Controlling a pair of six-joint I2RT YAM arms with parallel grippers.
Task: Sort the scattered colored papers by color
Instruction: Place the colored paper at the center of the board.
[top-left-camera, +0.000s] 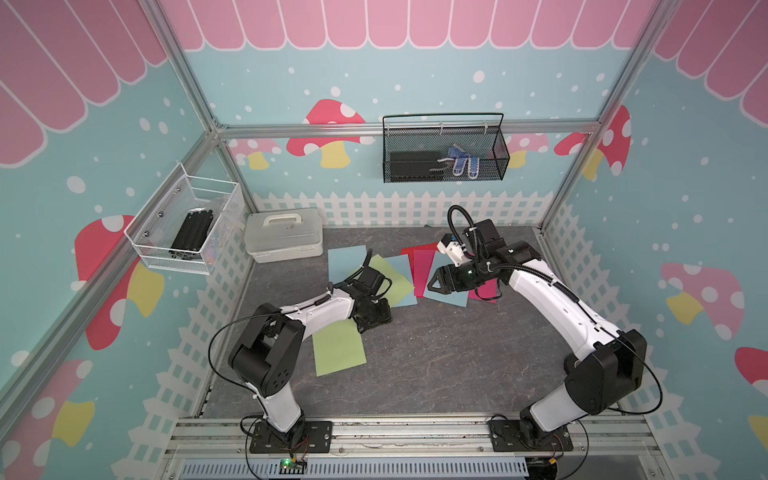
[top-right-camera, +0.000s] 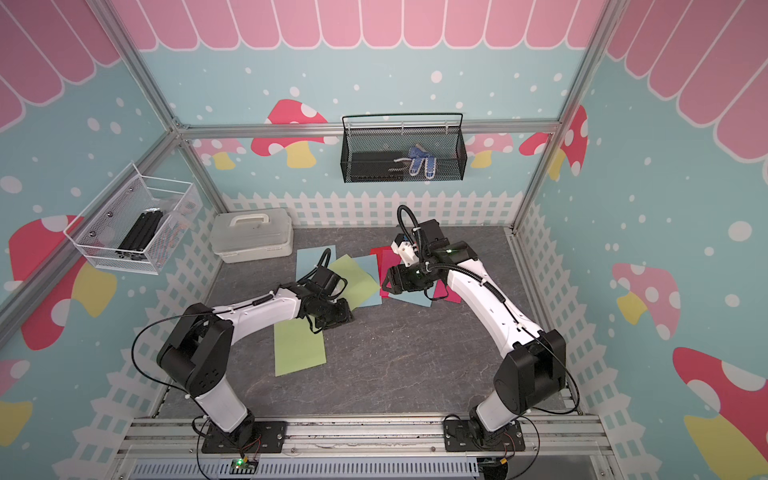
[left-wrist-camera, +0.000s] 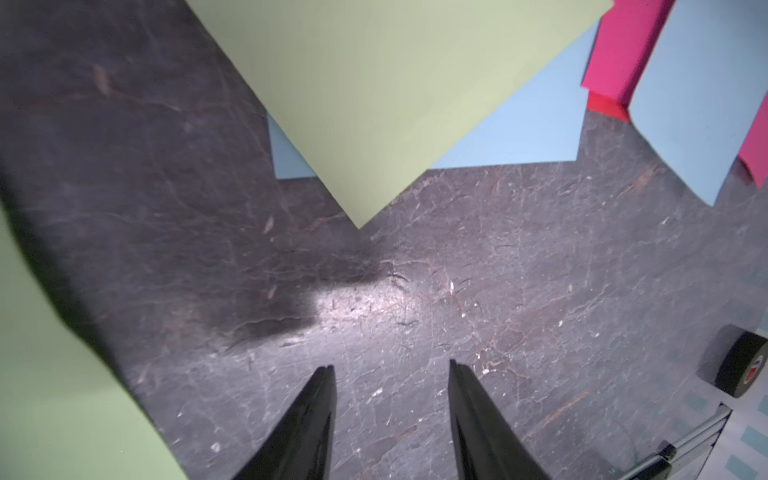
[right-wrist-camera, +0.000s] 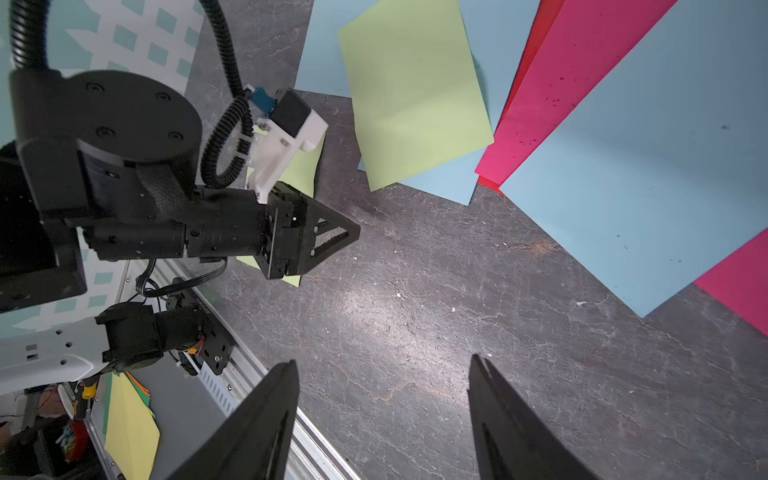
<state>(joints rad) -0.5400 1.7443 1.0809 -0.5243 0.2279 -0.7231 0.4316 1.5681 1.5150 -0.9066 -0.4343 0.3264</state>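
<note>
The colored papers lie on the dark mat. One light green sheet (top-left-camera: 338, 349) lies alone at the front left, partly under my left arm. Behind it a second green sheet (top-left-camera: 397, 278) overlaps light blue sheets (top-left-camera: 347, 259). To their right lie a magenta sheet (top-left-camera: 422, 266), a red one (top-left-camera: 409, 250), another blue one (top-left-camera: 449, 297) and a magenta one (top-left-camera: 484, 293). My left gripper (top-left-camera: 382, 309) (left-wrist-camera: 390, 368) is open over bare mat, pointing at the green sheet's corner (left-wrist-camera: 359, 224). My right gripper (top-left-camera: 430, 286) (right-wrist-camera: 384, 361) hovers open above the blue and magenta sheets, holding nothing.
A white lidded box (top-left-camera: 284, 239) stands at the back left of the mat. A black wire basket (top-left-camera: 444, 149) hangs on the back wall and a white one (top-left-camera: 187, 224) on the left wall. A roll of black tape (left-wrist-camera: 737, 361) lies near the fence. The metal rail (top-left-camera: 374, 432) runs along the front.
</note>
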